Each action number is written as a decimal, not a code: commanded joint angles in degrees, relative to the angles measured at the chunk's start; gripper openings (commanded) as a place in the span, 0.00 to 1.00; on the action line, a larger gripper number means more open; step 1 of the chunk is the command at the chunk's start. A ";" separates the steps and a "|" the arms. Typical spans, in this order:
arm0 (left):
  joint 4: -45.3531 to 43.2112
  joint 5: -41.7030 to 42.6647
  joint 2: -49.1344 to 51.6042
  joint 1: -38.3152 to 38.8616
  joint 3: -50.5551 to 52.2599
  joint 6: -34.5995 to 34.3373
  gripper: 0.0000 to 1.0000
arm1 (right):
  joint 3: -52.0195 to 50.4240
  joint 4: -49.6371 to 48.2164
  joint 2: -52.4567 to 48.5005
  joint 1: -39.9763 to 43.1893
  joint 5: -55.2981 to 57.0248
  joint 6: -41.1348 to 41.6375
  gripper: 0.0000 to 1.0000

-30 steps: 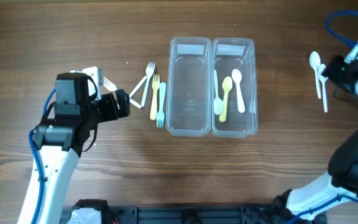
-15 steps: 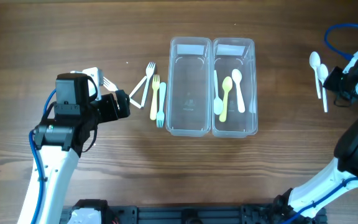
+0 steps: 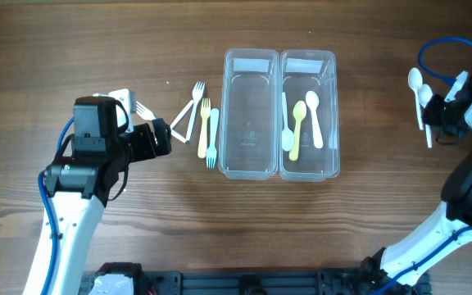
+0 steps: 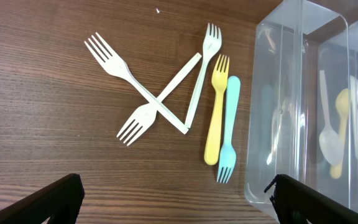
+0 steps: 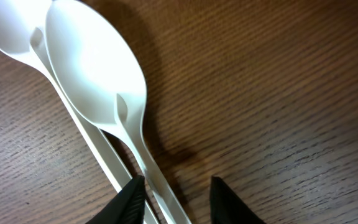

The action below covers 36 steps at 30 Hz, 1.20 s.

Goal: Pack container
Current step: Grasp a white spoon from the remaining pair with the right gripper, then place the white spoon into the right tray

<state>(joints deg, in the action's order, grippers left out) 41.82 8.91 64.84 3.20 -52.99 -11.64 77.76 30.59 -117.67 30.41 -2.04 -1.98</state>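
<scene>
Two clear containers stand side by side mid-table. The left container (image 3: 251,115) is empty. The right container (image 3: 308,115) holds a yellow spoon (image 3: 297,127) and white spoons. Three white forks (image 4: 142,99), a yellow fork (image 4: 215,109) and a blue fork (image 4: 229,127) lie left of the containers. My left gripper (image 4: 176,202) is open wide and empty, hovering just short of the forks. Two white spoons (image 3: 420,97) lie at the far right. My right gripper (image 5: 178,198) is open, low over them, its fingers either side of one spoon handle (image 5: 143,165).
The left container's wall (image 4: 272,124) stands close to the blue fork. The white forks overlap in a crossed heap. The two right-hand spoons (image 5: 92,81) lie nested against each other. A blue cable (image 3: 441,45) loops by the right arm.
My right gripper has moved toward the near side, down along the two white spoons to their handles. The left arm and the forks have not moved.
</scene>
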 commanded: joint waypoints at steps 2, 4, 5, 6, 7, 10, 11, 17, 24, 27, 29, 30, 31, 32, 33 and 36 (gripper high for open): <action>0.04 0.48 0.11 -0.48 -1.03 0.92 1.00 | -1.29 0.44 -1.40 -0.46 0.83 -0.85 0.21; 0.04 0.48 0.11 -0.48 -1.03 0.92 1.00 | -1.31 0.98 -1.40 -0.44 1.09 -0.83 0.18; 0.04 0.48 0.11 -0.48 -1.03 0.92 1.00 | -1.33 1.38 -1.40 -0.46 1.42 -0.83 0.16; 0.07 0.48 0.11 -0.48 -1.03 0.92 1.00 | -1.33 1.75 -1.40 -0.46 1.84 -0.63 0.14; 0.07 0.48 0.11 -0.48 -1.03 0.92 1.00 | -1.33 2.05 -1.40 -0.44 2.34 0.00 0.11; 0.50 0.48 0.11 -0.48 -1.03 0.92 1.00 | -1.33 3.28 -1.40 -0.46 2.29 1.90 0.04; 0.61 0.48 0.11 -0.48 -1.03 0.92 1.00 | -1.33 3.89 -1.40 -0.44 2.29 2.75 0.04; 0.68 0.48 0.11 -0.48 -1.03 0.92 1.00 | 0.59 10.88 3.63 -0.52 0.59 10.93 0.04; 0.39 0.48 0.11 -0.48 -1.03 0.92 1.00 | 2.47 16.39 26.14 -8.98 -14.36 11.37 0.04; -0.52 0.48 0.11 -0.48 -1.03 0.92 1.00 | 2.43 19.12 30.01 -18.14 -14.34 11.32 0.04; -0.94 0.48 0.11 -0.48 -1.03 0.92 1.00 | 1.62 19.74 29.18 -24.98 -14.03 11.37 0.04; -0.92 0.48 0.11 -0.48 -1.03 0.92 1.00 | 0.42 18.84 28.41 -28.02 -13.40 11.43 0.04; -0.92 0.48 0.11 -0.48 -1.03 0.92 1.00 | -0.52 17.97 27.80 -29.75 -12.72 11.78 0.04; -0.90 0.48 0.11 -0.48 -1.03 0.92 1.00 | -2.69 16.11 26.47 -32.85 -10.25 13.40 0.04; -0.83 0.48 0.11 -0.48 -1.03 0.92 1.00 | -4.57 14.34 24.98 -35.08 -8.41 14.84 0.04; -0.83 0.48 0.11 -0.48 -1.03 0.92 1.00 | -8.50 8.72 20.28 -39.41 -8.00 15.47 0.04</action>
<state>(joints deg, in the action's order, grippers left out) 41.10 8.91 64.84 3.20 -52.99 -11.64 72.97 42.30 -92.66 -5.67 -12.80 11.16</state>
